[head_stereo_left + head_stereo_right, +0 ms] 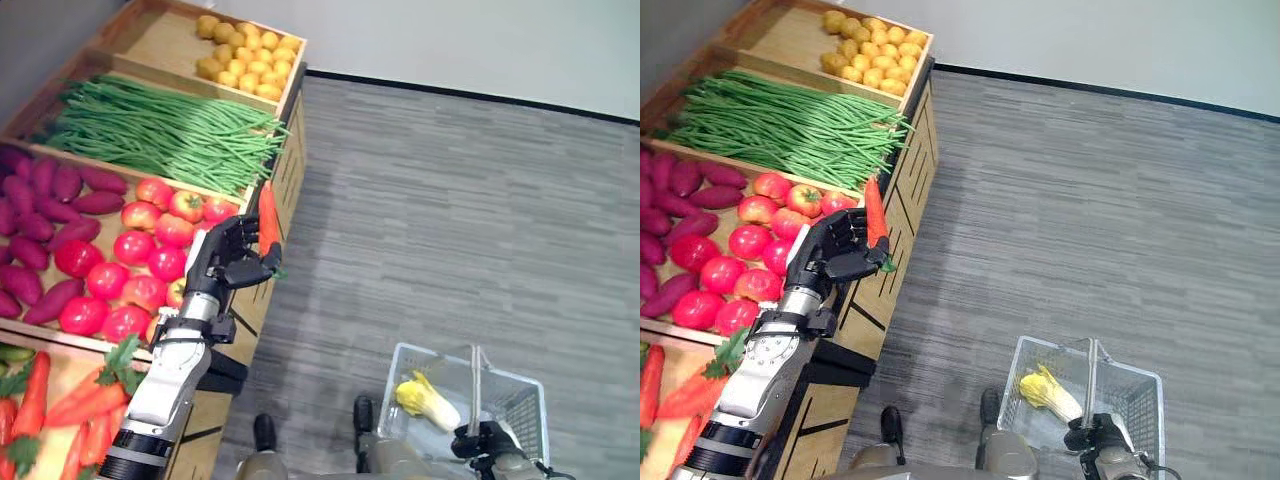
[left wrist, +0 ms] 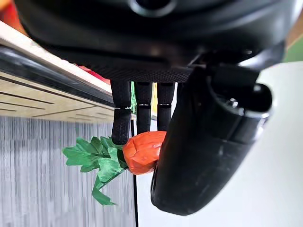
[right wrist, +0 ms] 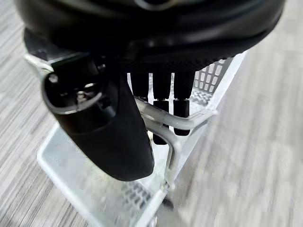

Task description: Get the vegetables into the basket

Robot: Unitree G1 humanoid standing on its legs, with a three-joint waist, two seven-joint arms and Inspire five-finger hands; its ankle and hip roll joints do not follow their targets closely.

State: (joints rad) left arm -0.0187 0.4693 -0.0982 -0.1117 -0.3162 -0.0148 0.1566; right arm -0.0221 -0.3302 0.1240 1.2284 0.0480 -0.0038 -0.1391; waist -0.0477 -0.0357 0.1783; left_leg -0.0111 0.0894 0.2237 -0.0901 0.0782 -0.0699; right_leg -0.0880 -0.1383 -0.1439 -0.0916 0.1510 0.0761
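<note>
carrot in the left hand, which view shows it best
The left eye view: the carrot shows along its length, upright in the left hand by the edge of the produce stand. The right eye view shows the same from slightly aside. The left wrist view shows its leafy end past the curled fingers.

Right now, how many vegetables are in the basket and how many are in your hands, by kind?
Carrot, pinched in the left hand beside the produce stand: 1
Cabbage, lying in the basket whose handle the right hand grips: 1
Total: 2
</note>
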